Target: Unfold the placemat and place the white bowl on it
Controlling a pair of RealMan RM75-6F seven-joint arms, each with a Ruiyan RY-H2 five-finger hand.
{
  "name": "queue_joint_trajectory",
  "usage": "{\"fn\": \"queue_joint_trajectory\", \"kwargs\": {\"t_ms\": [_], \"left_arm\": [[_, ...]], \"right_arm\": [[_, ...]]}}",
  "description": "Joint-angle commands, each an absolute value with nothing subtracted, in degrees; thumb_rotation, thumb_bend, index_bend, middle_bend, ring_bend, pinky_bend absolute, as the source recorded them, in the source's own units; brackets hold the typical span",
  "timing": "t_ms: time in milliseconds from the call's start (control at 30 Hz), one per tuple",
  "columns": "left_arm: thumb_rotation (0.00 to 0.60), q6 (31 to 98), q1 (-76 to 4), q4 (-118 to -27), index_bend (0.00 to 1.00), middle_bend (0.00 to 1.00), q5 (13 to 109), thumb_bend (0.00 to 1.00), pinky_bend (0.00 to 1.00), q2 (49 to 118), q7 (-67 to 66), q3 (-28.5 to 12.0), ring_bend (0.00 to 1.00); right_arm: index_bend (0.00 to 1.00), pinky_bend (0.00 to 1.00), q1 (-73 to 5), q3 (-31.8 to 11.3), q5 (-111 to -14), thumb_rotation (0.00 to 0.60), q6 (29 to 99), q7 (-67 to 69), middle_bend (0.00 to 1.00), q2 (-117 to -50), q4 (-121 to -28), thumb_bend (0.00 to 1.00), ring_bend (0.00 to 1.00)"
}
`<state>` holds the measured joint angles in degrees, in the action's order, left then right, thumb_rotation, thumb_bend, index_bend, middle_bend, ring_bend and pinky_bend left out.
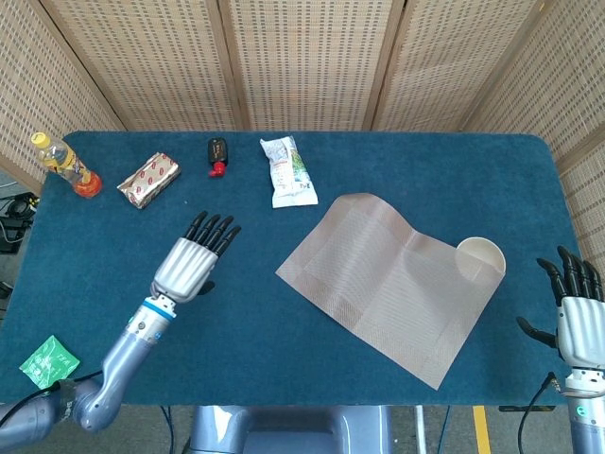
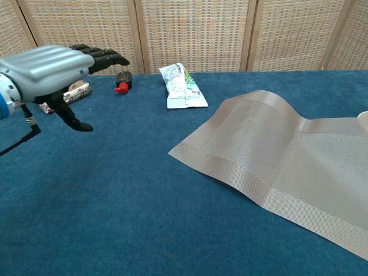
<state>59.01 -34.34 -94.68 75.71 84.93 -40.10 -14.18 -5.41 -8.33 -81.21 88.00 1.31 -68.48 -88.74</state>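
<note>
A tan placemat [image 1: 389, 284] [image 2: 276, 158] lies spread on the blue table, humped along a ridge near its far side. Its right edge drapes over part of a white bowl [image 1: 482, 257], which also peeks in at the chest view's right edge [image 2: 364, 118]. My left hand [image 1: 192, 263] [image 2: 54, 68] hovers open, fingers pointing forward, left of the mat and apart from it. By the table's right front corner my right hand [image 1: 578, 312] is open with its fingers up, holding nothing.
Along the far edge stand an orange-juice bottle [image 1: 64, 165], a silver snack bar [image 1: 148, 180] [image 2: 76, 89], a small black and red item [image 1: 217, 156] [image 2: 122, 80] and a white packet [image 1: 287, 171] [image 2: 181, 87]. A green sachet [image 1: 43, 361] lies at the front left.
</note>
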Motion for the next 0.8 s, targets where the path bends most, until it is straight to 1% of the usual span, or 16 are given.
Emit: {"fn": "queue_joint_trajectory", "kwargs": {"t_ms": [33, 300, 533, 800], "left_arm": [[0.6, 57.27, -37.06, -92.15, 0.0, 0.0, 73.85, 0.0, 0.0, 87.95, -42.77, -14.87, 0.0], [0.6, 53.65, -43.75, -82.03, 0.0, 0.0, 68.09, 0.0, 0.0, 96.73, -47.71, -15.91, 0.0], [0.6, 50.21, -49.39, -73.3, 0.0, 0.0, 63.9, 0.0, 0.0, 103.46, -49.41, -17.01, 0.0], [0.6, 47.66, -54.36, -64.72, 0.0, 0.0, 60.79, 0.0, 0.0, 109.63, -49.95, -17.03, 0.0]], "right_arm": [[0.18, 0.0, -5.44, -8.38, -81.11, 0.6, 87.7, 1.77, 0.0, -68.34, -88.63, 0.25, 0.0], [0.18, 0.0, -5.55, -8.85, -80.11, 0.6, 86.56, 3.72, 0.0, -67.88, -88.03, 0.25, 0.0], [0.18, 0.0, -5.6, -9.59, -78.69, 0.6, 85.76, 5.04, 0.0, -67.61, -87.27, 0.25, 0.0], [0.18, 0.0, -5.64, -10.22, -77.56, 0.6, 85.07, 6.17, 0.0, -67.47, -86.52, 0.25, 0.0]]}}
